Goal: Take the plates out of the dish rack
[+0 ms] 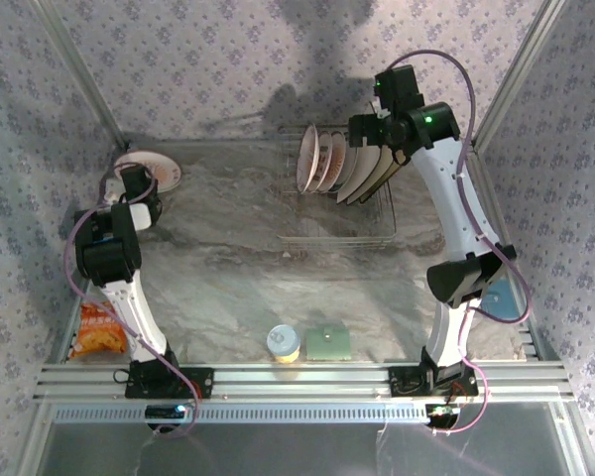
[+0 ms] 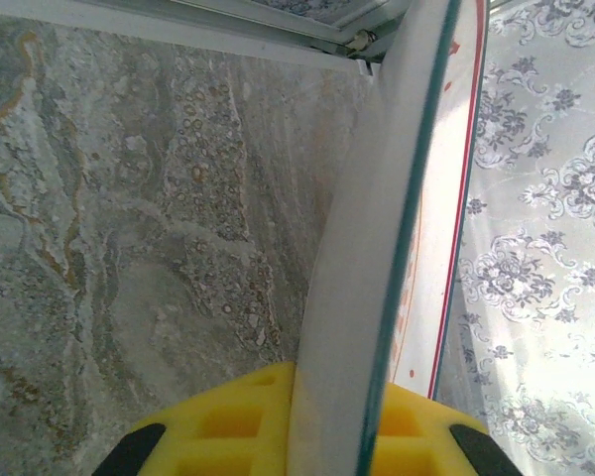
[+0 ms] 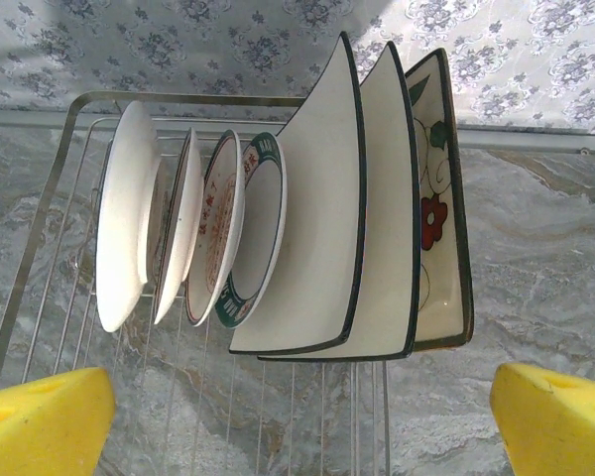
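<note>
**Stiff, glazed plates: take them by the top rim**

Your left end effector [image 2: 327, 428] is pinching a round plate [image 2: 377, 248], white with a teal rim, over the far left corner of the desk [image 2: 129, 248]. Farther, the dish rack [image 3: 50, 198] holds several round plates [image 3: 129, 218] and three square plates [image 3: 317, 218] on edge. Your right end effector [image 3: 297, 407] hangs spread above them. They look stiff, slippery and fragile, so I would grip the upper rim.

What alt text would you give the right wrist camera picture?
Seven plates stand on edge in a wire dish rack: four round ones on the left, three square cream ones on the right, ending with a flower-printed plate. The right gripper is open, its yellow fingertips wide apart at the bottom corners.
</note>
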Robot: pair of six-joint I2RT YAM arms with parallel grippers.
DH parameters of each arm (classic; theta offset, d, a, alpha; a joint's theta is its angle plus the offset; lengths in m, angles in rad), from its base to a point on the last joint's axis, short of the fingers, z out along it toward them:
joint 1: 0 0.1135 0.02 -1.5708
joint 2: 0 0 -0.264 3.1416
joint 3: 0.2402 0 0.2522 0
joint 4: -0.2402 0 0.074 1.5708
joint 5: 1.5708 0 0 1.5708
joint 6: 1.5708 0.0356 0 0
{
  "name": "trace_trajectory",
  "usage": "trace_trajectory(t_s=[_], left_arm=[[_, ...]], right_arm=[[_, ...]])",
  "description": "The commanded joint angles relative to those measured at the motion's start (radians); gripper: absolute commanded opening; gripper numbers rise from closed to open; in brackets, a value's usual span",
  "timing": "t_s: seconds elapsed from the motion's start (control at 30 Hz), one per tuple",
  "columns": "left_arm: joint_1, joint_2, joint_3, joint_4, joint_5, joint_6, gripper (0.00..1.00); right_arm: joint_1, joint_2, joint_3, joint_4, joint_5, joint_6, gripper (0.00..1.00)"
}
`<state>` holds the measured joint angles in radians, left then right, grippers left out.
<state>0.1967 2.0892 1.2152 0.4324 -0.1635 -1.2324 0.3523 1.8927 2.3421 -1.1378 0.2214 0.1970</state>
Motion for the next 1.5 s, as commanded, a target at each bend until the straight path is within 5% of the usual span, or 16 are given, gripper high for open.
trace_trajectory(t_s=[0.0, 0.47, 0.7, 1.47], left_arm=[[0.008, -0.014, 0.041, 0.005, -0.030, -0.030, 0.00], [0.020, -0.023, 0.034, -0.024, -0.035, -0.050, 0.22], [0.023, -0.029, 0.040, -0.042, -0.019, -0.053, 0.41], [-0.005, -0.023, 0.176, -0.281, 0.092, 0.044, 0.82]], right_arm=[[0.007, 0.002, 0.028, -0.025, 0.015, -0.004, 1.00], [0.005, 0.002, 0.025, -0.025, -0.010, 0.004, 1.00], [0.006, -0.001, 0.023, -0.022, -0.019, 0.010, 1.00], [-0.019, -0.078, -0.140, 0.078, -0.066, 0.021, 1.00]])
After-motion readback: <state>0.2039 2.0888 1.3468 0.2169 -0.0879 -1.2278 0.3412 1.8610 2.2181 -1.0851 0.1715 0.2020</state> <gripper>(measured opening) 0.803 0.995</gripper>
